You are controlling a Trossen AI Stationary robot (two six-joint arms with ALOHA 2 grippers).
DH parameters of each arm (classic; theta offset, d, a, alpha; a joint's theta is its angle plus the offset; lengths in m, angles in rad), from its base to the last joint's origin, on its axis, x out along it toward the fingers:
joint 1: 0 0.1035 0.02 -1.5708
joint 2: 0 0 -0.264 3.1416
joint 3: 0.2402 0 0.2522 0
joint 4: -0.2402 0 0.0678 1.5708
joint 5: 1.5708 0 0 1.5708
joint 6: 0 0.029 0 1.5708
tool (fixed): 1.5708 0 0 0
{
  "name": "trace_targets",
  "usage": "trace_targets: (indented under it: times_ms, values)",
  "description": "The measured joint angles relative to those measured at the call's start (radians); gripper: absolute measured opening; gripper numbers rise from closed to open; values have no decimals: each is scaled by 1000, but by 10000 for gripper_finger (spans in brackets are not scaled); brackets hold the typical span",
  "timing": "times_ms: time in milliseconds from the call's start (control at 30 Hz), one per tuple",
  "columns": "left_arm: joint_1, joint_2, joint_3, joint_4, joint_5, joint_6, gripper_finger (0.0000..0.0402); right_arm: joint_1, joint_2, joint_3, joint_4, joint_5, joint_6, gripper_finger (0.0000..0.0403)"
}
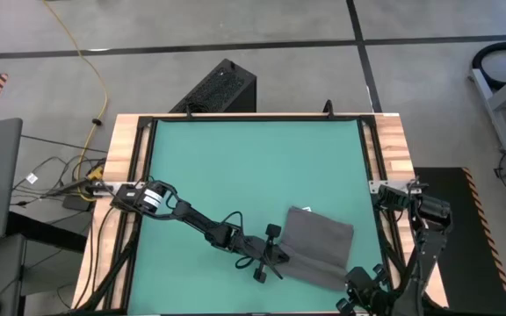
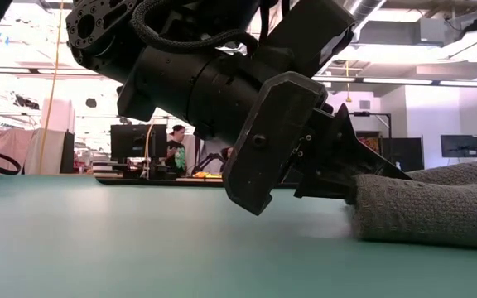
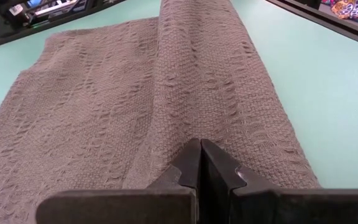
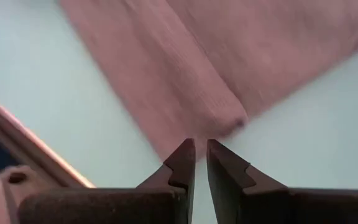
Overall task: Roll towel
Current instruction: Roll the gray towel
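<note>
The dark grey towel (image 1: 319, 241) lies on the teal mat near the table's front right, with a small white tag (image 1: 304, 209) at its far edge. Its near edge is rolled into a thick strip (image 3: 210, 81) running left to right; the rest lies flat (image 3: 86, 106). My left gripper (image 1: 279, 256) is shut at the strip's left end. My right gripper (image 4: 201, 152) hovers above the mat just off the strip's right end (image 4: 229, 118). Its fingers stand a narrow gap apart, with nothing between them. My left gripper's shut fingertips (image 3: 201, 149) rest against the left end of the rolled strip (image 2: 367, 207). They come slanting down from the table's left and point along the strip. The strip lies on the mat under them.
A black frame (image 1: 393, 140) borders the mat. A black box (image 1: 222, 88) stands beyond the far edge, and cables (image 1: 77, 180) lie at the left. Bare mat (image 1: 253, 167) stretches far and left of the towel. A person (image 2: 176, 145) sits in the room behind.
</note>
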State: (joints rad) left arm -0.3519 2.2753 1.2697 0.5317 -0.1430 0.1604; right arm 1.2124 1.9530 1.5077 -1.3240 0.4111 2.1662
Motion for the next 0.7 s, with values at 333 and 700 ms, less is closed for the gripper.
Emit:
trace_targets:
  times_ms: [333,700]
  values:
    - [1,1,-1,3,2,-7,0,-9,-2,5,-21,84,-115,9]
    - [3,1,-1,4,5,-27,0,-39,-2,-77,32,26,-156,17]
